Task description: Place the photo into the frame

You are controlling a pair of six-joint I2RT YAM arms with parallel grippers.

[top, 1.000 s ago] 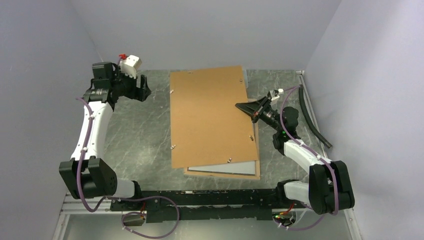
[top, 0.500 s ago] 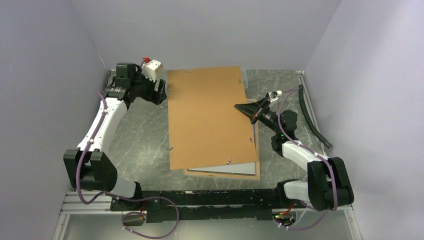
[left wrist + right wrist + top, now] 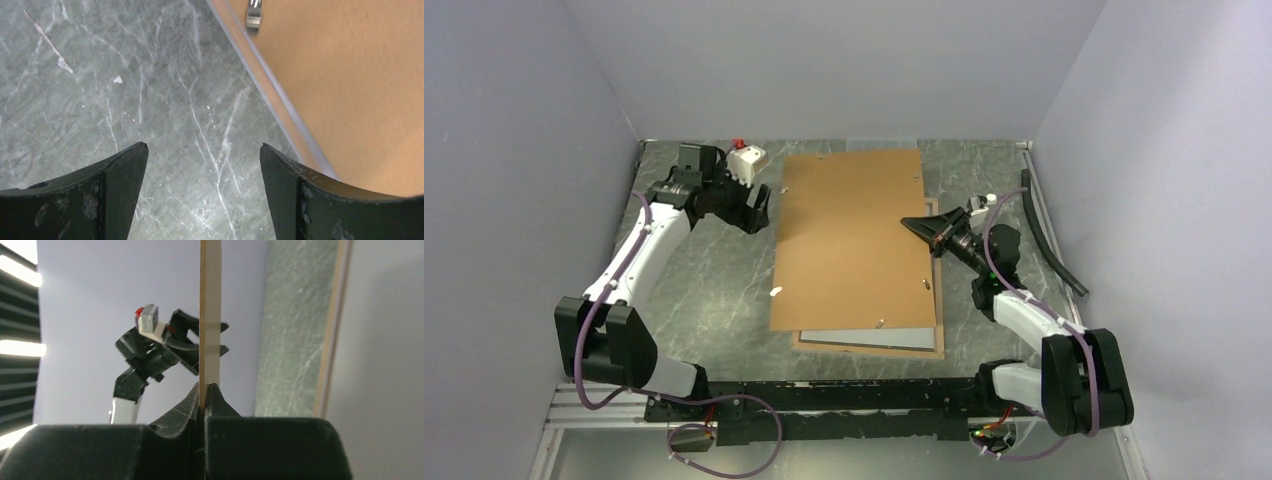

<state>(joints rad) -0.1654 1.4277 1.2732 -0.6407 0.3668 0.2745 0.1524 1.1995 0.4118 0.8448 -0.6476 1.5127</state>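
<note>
- The left arm (image 3: 639, 255) and right arm (image 3: 1029, 315) are showing white shells between black joints.
- A purple cable (image 3: 610, 283) is trailing along each.
- The left gripper (image 3: 203, 146) is wearing scuffed, curved black fingers (image 3: 120, 180).
- A white block (image 3: 747, 160), red-tipped, is capping its wrist.

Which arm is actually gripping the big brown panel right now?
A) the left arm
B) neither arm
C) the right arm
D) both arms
C: the right arm has its jaws shut on the right edge of the brown panel, while the jaws of the left arm stand wide open over bare table beside the panel's left edge, holding nothing.
</note>
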